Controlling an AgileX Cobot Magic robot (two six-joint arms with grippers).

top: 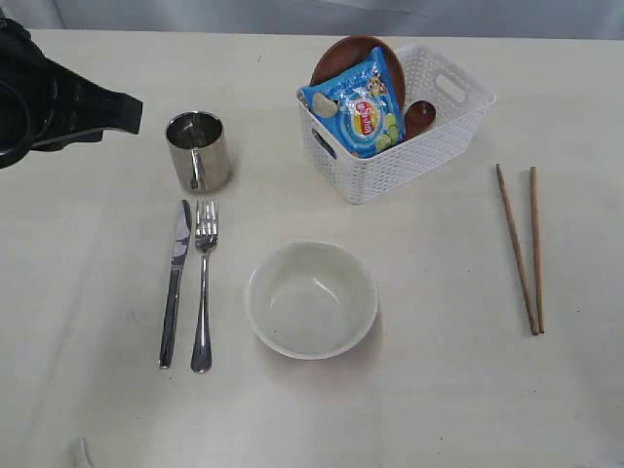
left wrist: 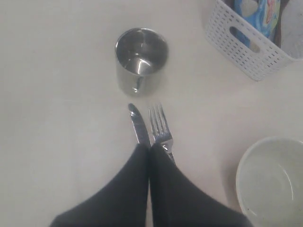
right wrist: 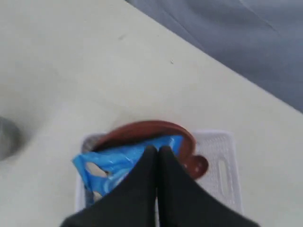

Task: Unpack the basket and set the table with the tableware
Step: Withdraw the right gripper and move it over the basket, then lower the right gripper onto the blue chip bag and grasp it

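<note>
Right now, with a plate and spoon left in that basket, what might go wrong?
The blue snack bag leans on the brown plate, so lifting the plate may drag the bag out. The plate stands on edge; pulling it could tilt the white basket. The wooden spoon sits tucked beside them, probably awkward for the shut right gripper to reach.

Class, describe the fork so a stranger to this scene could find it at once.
On the beige table, find the cream bowl. Left of it two steel utensils lie side by side. The fork is the one nearer the bowl, with tines, unlike the knife.
</note>
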